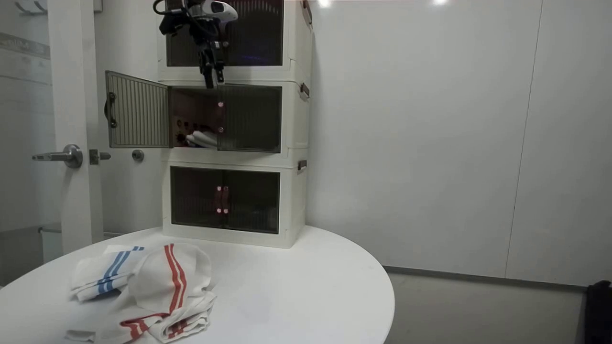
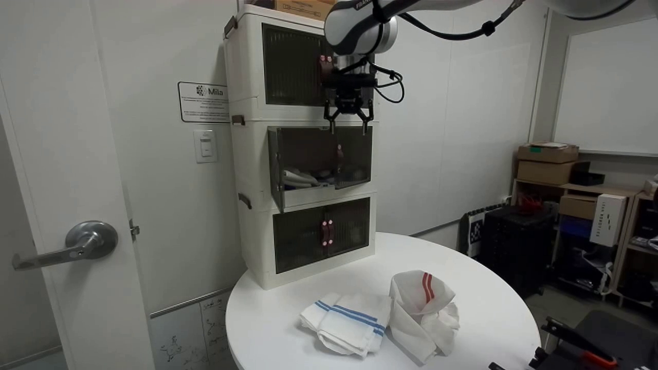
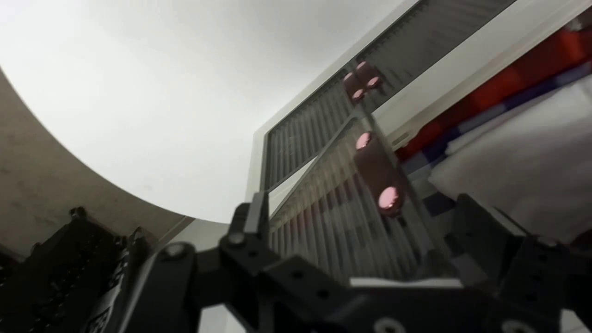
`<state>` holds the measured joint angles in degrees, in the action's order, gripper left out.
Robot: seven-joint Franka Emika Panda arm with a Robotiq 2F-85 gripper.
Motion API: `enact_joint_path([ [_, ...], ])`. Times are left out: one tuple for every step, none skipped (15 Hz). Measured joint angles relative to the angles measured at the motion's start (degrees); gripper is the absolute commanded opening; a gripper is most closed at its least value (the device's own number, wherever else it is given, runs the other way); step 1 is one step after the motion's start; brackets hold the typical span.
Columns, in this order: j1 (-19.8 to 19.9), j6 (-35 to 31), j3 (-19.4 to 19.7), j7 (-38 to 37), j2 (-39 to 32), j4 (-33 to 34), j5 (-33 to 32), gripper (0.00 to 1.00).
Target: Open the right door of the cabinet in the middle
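My gripper [image 2: 349, 128] hangs fingers-down, its tips spread wide and nothing held. In the wrist view the right door [image 3: 337, 217] shows in the gap between those fingers, its free edge slanting from the upper centre toward the lower right of the frame; in both exterior views it sits just below the gripper, in the upper half. The coming move turns on that: I judge I should sink with a finger on either side of the edge, then swing it outward to the right. Whether a finger touches it, I can't tell. Its pane is dark, ribbed and see-through, and the right door looks slightly ajar. The handle [image 3: 378, 178] along that free edge is an upright brown strap pinned by two shiny pink studs. Behind, the boxy white cabinet [image 1: 297, 123] holds what looks like folded white cloth [image 3: 518, 152], at the right of the wrist frame. The left door [image 1: 141, 113], ribbed too, stands swung out, left of centre in both exterior frames. Farthest down, a folded blue-striped towel [image 2: 348, 324] and a crumpled red-striped towel [image 2: 424, 318] lie on the round white table [image 1: 330, 291], low in those frames.
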<state>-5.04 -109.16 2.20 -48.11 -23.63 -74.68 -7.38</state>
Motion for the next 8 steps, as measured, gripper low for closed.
enact_joint_path([
  [0.30,-0.14,-0.64,1.97,0.31,0.22,2.46,1.00],
  [0.58,-0.20,-1.25,4.09,0.79,0.37,4.94,1.00],
  [0.85,-0.27,-1.85,5.98,1.36,0.40,6.97,1.00],
  [1.04,-0.41,-2.29,7.20,1.89,0.40,8.18,1.00],
  [1.14,-0.54,-2.51,7.94,2.36,0.39,8.86,1.00],
  [1.16,-0.73,-2.54,8.16,2.65,0.38,9.03,1.00],
  [1.23,-0.89,-2.54,8.17,2.70,0.32,9.03,1.00],
  [1.37,-0.95,-2.53,8.16,2.60,0.18,9.03,1.00],
])
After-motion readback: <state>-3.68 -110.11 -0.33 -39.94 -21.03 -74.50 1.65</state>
